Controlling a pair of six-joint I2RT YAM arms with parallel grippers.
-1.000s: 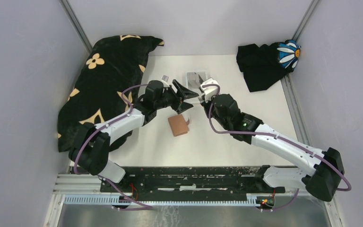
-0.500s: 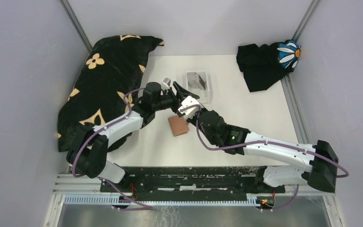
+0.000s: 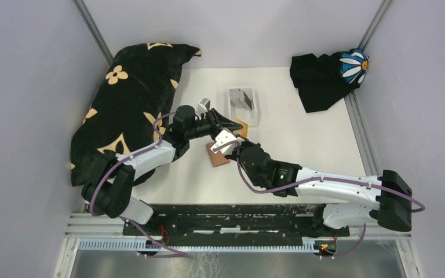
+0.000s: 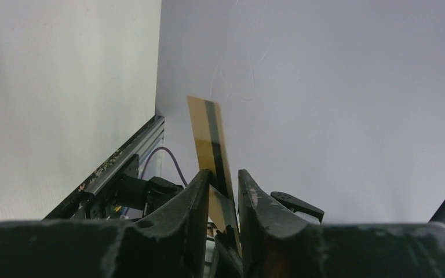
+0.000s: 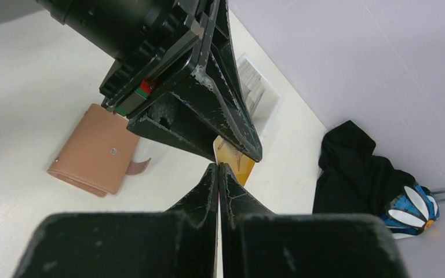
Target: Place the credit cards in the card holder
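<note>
A gold credit card point(image 3: 243, 125) hangs in the air above the table, gripped from two sides. My left gripper point(image 4: 223, 176) has its fingers closed in on the card point(image 4: 207, 130), which stands tilted between them with its black stripe showing. My right gripper point(image 5: 218, 168) is shut on the same card's point(image 5: 236, 164) edge. The card holder point(image 3: 215, 156), a tan wallet with a snap, lies shut on the table under both grippers, and shows again in the right wrist view point(image 5: 95, 153). More credit cards point(image 3: 243, 97) stand in a small clear tray point(image 3: 254, 110) behind.
A large black cloth with cream flowers point(image 3: 133, 98) covers the left side. A black cloth with a daisy print point(image 3: 324, 78) lies at the back right. Grey walls close in three sides.
My right arm swung from the tray toward the left gripper, carrying the gold card. The left gripper's wide-open jaws closed in around the card.
</note>
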